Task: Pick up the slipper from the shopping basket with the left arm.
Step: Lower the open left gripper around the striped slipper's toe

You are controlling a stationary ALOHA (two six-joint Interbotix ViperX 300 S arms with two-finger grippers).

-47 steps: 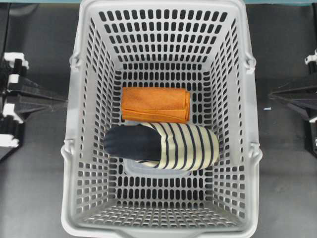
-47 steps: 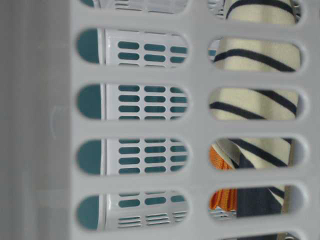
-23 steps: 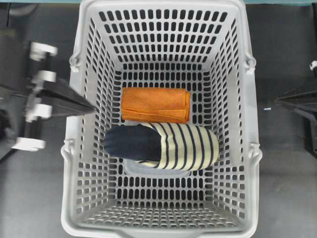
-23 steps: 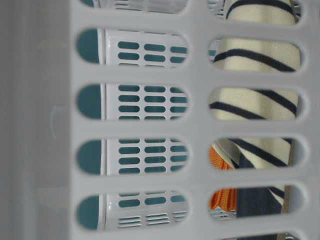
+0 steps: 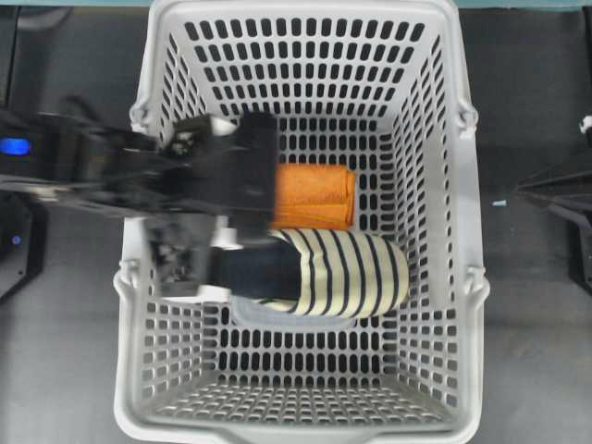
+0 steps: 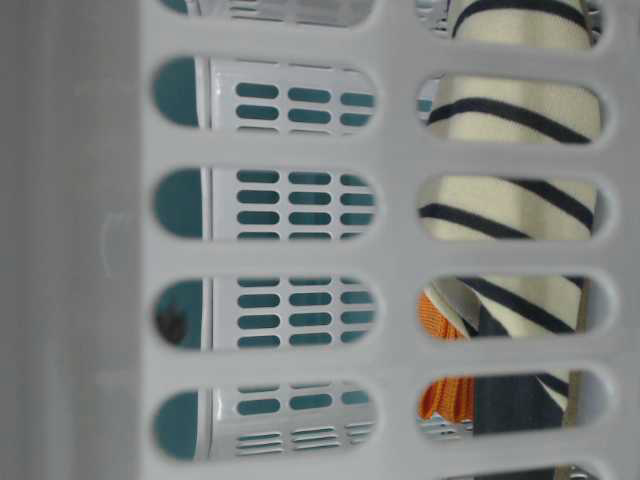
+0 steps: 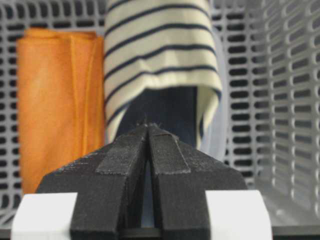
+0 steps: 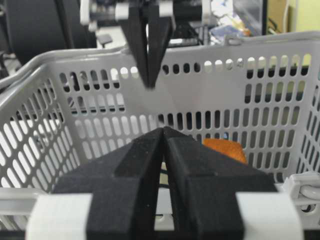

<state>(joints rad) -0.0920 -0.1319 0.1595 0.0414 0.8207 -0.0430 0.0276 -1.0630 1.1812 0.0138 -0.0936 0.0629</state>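
The slipper [image 5: 342, 273], cream with navy stripes, lies on the floor of the grey shopping basket [image 5: 139, 370]. Its dark heel points left and is partly hidden under my left arm. My left gripper [image 5: 242, 199] hangs blurred over the basket's left half, above the heel, apart from it. In the left wrist view the left gripper [image 7: 148, 126] is shut and empty, with the slipper [image 7: 160, 55] just beyond the tips. My right gripper [image 8: 163, 129] is shut and empty outside the basket's right wall [image 8: 210, 90]. The slipper also shows through the slots in the table-level view [image 6: 510, 210].
A folded orange cloth [image 5: 319, 196] lies beside the slipper on its far side, also in the left wrist view [image 7: 55, 100]. The basket walls [image 7: 285, 75] rise on all sides. The right arm [image 5: 555, 190] rests at the right edge.
My left arm has swung from the table's left side over the basket's left wall, and is now above the slipper's heel. The right arm, slipper and cloth have not moved.
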